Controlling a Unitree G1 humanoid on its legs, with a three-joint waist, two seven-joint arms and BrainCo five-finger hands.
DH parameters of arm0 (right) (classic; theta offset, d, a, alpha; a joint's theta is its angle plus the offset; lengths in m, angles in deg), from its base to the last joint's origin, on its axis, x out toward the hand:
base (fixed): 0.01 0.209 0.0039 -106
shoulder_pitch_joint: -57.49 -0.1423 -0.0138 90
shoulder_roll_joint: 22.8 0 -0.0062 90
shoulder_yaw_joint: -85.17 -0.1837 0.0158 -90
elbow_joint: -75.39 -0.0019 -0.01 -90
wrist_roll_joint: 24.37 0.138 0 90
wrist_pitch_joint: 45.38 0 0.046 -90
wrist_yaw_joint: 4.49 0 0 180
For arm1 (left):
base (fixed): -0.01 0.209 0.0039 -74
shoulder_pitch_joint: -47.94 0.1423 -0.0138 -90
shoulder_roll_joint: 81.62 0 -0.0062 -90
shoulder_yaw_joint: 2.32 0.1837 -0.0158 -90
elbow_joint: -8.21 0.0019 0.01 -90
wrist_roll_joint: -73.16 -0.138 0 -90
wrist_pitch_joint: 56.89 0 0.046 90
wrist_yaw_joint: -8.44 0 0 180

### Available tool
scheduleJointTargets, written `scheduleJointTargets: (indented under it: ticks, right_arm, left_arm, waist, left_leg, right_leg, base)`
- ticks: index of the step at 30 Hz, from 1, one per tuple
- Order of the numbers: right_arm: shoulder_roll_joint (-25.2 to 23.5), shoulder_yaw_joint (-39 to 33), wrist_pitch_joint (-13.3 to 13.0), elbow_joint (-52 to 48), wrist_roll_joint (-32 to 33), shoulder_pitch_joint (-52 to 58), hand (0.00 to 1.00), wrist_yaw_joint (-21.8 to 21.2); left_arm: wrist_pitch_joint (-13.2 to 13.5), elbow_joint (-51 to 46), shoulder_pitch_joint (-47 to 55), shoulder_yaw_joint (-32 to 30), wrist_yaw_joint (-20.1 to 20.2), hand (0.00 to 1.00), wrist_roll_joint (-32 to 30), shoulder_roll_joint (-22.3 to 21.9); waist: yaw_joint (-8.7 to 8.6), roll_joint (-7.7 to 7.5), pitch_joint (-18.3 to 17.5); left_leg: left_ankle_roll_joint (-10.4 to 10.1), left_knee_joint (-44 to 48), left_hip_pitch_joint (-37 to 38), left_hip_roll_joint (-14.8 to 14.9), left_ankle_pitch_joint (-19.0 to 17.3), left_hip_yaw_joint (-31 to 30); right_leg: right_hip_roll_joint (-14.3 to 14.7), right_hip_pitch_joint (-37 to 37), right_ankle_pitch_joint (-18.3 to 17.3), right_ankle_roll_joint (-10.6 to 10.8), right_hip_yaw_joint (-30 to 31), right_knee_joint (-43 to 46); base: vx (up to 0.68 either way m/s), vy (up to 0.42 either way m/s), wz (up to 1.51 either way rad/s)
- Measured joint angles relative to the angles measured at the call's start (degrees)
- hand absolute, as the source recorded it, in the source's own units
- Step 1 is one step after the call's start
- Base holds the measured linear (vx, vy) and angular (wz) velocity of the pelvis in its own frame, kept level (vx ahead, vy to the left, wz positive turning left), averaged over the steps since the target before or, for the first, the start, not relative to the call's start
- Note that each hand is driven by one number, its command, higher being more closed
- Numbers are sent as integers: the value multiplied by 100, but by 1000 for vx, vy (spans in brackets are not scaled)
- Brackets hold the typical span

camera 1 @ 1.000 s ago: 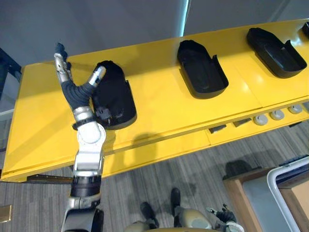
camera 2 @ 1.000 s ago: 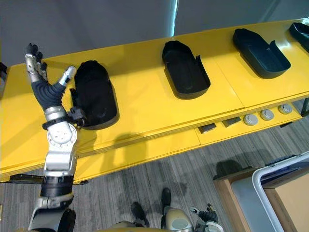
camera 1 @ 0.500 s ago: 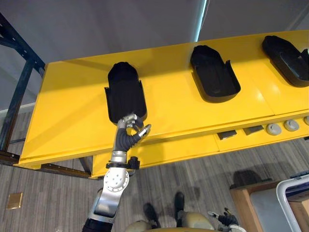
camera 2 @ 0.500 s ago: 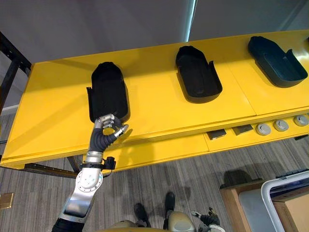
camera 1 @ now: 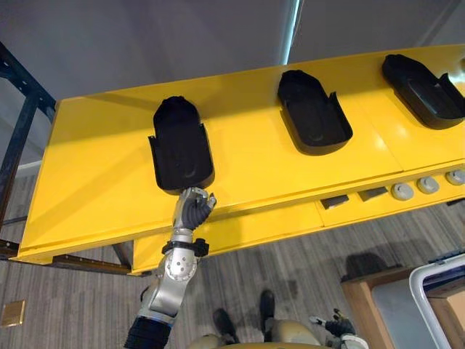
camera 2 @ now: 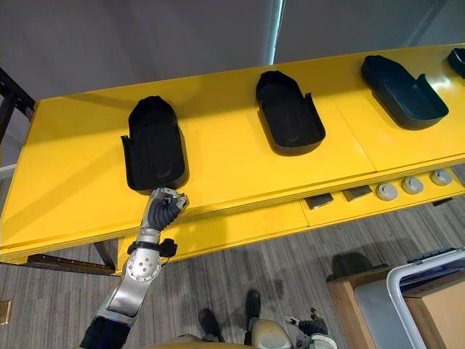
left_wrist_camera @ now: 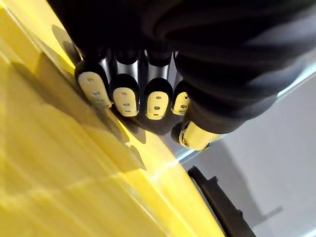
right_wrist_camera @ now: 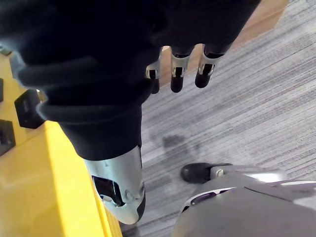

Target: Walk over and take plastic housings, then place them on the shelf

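Three black plastic housings lie hollow side up on the yellow shelf top: a left one, a middle one and a right one. My left hand is at the shelf's front edge, just below the left housing's near end. Its fingers are curled into the palm with nothing in them, above the yellow surface. My right hand hangs low beside me, its fingers straight over the floor.
Round grey parts and dark parts lie on the shelf's lower level. A wooden cart with a grey bin stands at lower right. A dark metal rack rises at the left. Another housing's edge shows at far right.
My left hand was open beside the left housing; it has drawn back to the front edge and curled shut, empty. The housing stays on the shelf. The camera has shifted.
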Motion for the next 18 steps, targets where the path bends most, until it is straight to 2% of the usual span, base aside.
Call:
scheduleJointTargets:
  ticks: [7,11,18]
  right_arm:
    - [-32,-19,31,-58,-2,-10,0,-1]
    - [-65,-49,36,-91,-3,-31,0,0]
    - [-72,-53,39,-108,-82,-39,0,-9]
  left_arm:
    - [-117,350,-340,-190,-80,100,-5,-7]
    - [-116,429,-397,-295,-74,100,6,-6]
    - [-119,810,-798,-344,-57,100,30,11]
  waist:
    - [-45,-5,-64]
    - [-129,-8,-66]
    - [-146,-16,-71]
  left_leg:
    - [1,-1,-34,-7,0,21]
    - [1,-2,-33,-8,0,20]
    - [2,-4,-36,-11,1,-1]
  right_leg:
    - [-5,-38,15,8,20,-1]
    - [-6,-38,15,8,19,-4]
    - [-9,-37,16,6,0,-22]
  base:
    - [0,0,0]
    - [0,0,0]
    - [0,0,1]
